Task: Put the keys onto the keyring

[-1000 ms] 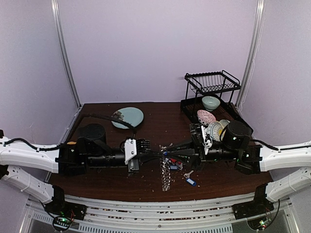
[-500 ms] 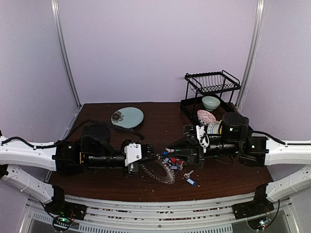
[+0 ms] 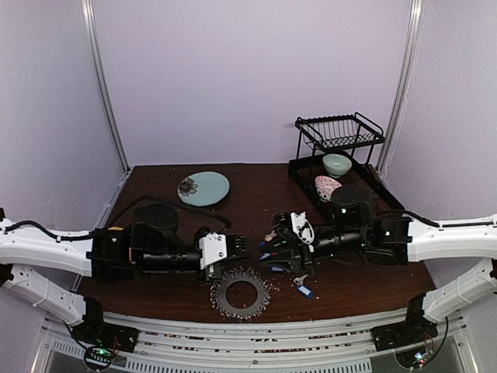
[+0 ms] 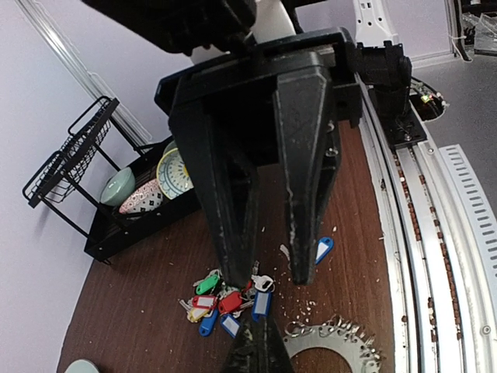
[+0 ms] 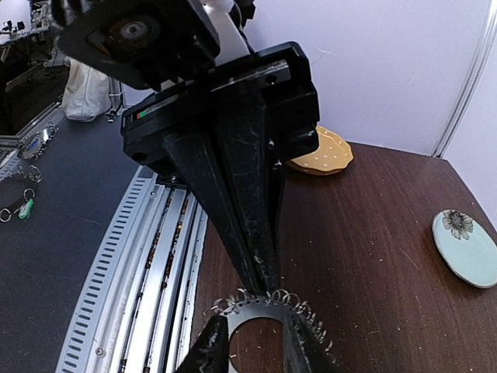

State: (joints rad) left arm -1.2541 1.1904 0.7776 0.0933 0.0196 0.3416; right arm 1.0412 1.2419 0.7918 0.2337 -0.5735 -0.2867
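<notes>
The keyring (image 3: 239, 294) lies flat near the table's front edge, a thin metal disc fringed with small loops. My left gripper (image 3: 235, 263) is shut, and its tips pinch the keyring (image 5: 268, 305) at its far rim. The keys (image 3: 276, 260) lie in a heap with blue, red, green and yellow tags (image 4: 225, 299). My right gripper (image 4: 268, 278) stands open over that heap, one fingertip (image 4: 235, 276) touching it, with nothing between the fingers. One blue-tagged key (image 3: 304, 290) lies apart to the right.
A black dish rack (image 3: 338, 134) with patterned bowls stands at the back right. A teal plate (image 3: 204, 187) sits at the back left and a yellow dish (image 5: 320, 151) lies beside the left arm. Metal rails (image 3: 256, 330) run along the table's front edge.
The keyring hung upright between the two grippers and has swung down to lie flat, shifting left. The right gripper's jaws have opened wider.
</notes>
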